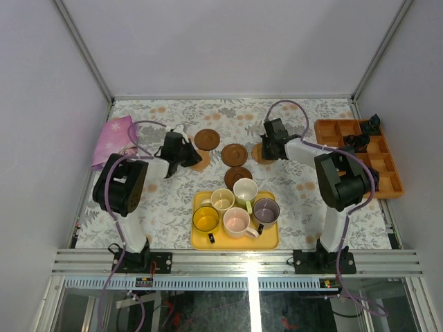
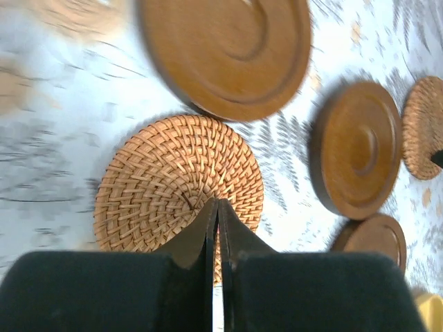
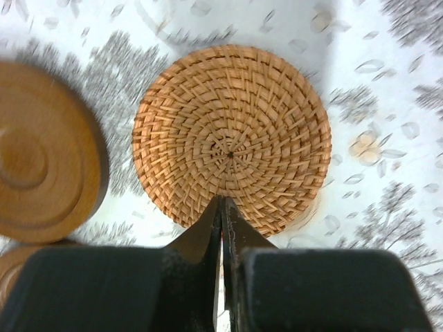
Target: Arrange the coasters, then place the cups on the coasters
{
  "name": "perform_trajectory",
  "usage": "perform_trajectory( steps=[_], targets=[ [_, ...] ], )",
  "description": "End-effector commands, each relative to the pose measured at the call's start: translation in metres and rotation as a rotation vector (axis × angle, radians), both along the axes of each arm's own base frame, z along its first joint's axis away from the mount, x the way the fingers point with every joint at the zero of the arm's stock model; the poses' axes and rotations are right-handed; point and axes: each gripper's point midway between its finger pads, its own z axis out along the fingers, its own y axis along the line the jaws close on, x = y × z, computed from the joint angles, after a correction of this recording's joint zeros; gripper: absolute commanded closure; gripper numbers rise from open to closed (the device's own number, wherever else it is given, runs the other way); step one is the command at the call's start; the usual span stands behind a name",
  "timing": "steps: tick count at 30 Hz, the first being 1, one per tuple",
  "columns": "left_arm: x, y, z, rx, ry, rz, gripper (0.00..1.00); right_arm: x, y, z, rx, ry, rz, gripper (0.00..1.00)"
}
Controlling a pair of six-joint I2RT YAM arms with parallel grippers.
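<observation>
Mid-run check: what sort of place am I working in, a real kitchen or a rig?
Likely a lab test cell, not a kitchen: plain white panels in metal framing wall in the workspace, an aluminium rail runs along its near edge, and a floral cloth covers it.

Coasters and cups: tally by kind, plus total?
Dark wooden coasters: 3
Woven tan coasters: 2
Cups: 5
Total: 10
</observation>
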Motion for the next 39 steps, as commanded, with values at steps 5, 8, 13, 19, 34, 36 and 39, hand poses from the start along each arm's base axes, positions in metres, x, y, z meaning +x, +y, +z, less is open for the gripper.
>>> perform_trajectory(
  steps=[5,8,13,19,34,36,39],
  targets=[
    [0.024,0.061,-0.017,0.044,0.107,0.219,1.00,0.045,-0.041,-0.014,-0.064,0.019,-0.134,1.00],
    [0.041,0.070,-0.013,0.038,0.118,0.246,1.00,0.061,-0.043,-0.014,-0.069,0.001,-0.130,1.00],
    [0.069,0.087,-0.004,0.011,0.097,0.303,0.96,0.085,-0.035,0.006,-0.047,-0.075,-0.090,1.00],
    [0.082,0.084,0.030,-0.051,0.024,0.288,0.85,0.080,-0.015,0.056,0.083,-0.190,-0.005,1.00],
    [0.070,0.048,0.098,-0.209,-0.154,0.142,0.30,-0.026,0.076,0.076,0.258,-0.093,0.317,1.00],
    [0.069,0.037,0.098,-0.239,-0.147,0.102,0.30,-0.038,0.087,0.074,0.283,-0.058,0.362,1.00],
    [0.067,0.028,0.096,-0.250,-0.136,0.079,0.30,-0.054,0.096,0.072,0.324,-0.007,0.405,1.00]
  ],
)
